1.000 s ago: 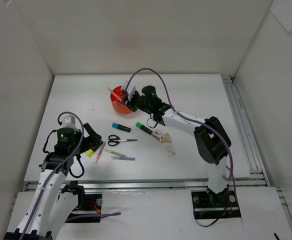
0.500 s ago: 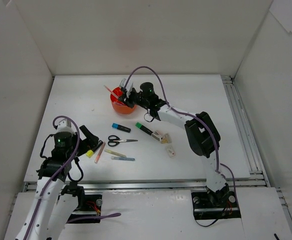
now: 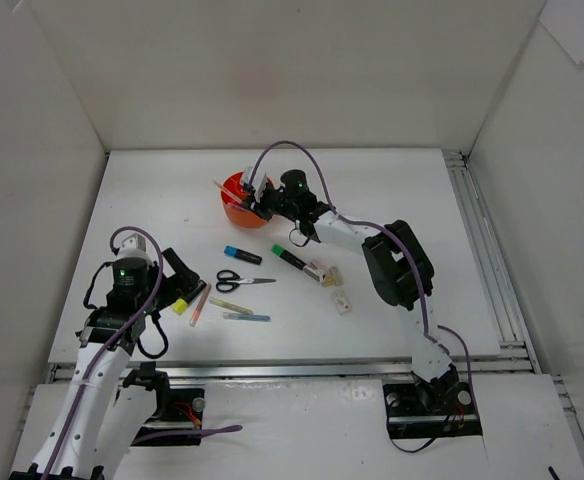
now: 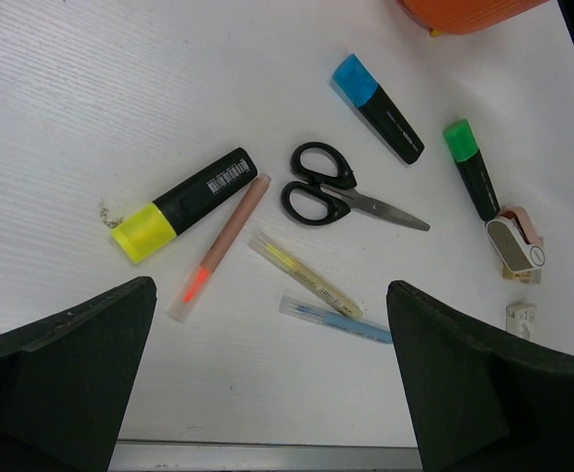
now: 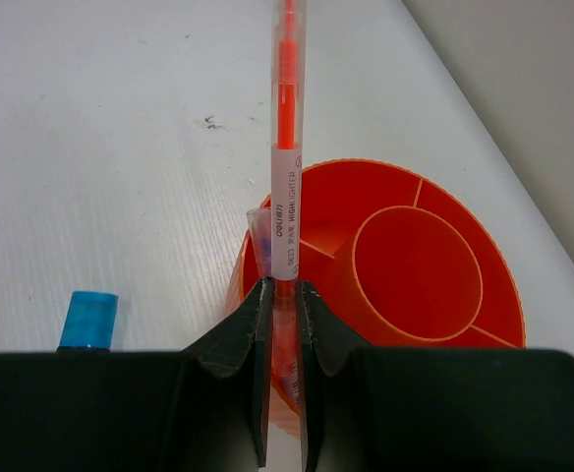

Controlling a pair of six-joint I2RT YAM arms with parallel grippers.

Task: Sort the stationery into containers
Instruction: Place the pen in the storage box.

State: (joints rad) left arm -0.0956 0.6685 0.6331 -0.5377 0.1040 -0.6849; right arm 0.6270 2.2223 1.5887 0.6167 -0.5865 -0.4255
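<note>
My right gripper (image 3: pixel 262 200) is shut on a thin orange pen (image 5: pixel 285 167) and holds it over the near rim of the orange organiser (image 5: pixel 415 256), which stands at the back middle (image 3: pixel 238 205). A clear pen with pink ink (image 5: pixel 259 246) leans in a ring compartment. My left gripper (image 4: pixel 277 393) is open and empty above the loose items: yellow highlighter (image 4: pixel 184 204), pink pen (image 4: pixel 220 246), yellow pen (image 4: pixel 305 275), blue pen (image 4: pixel 336 320), scissors (image 4: pixel 341 192), blue highlighter (image 4: pixel 377 93), green highlighter (image 4: pixel 472 167).
A beige eraser-like piece (image 4: pixel 518 246) and a small white eraser (image 4: pixel 520 317) lie right of the pens. The table's front edge (image 4: pixel 267 457) runs just below my left gripper. White walls enclose the table on three sides.
The right arm's elbow has swung in toward the organiser while its gripper has moved lower with the orange pen. The left arm has shifted slightly and stays open.
</note>
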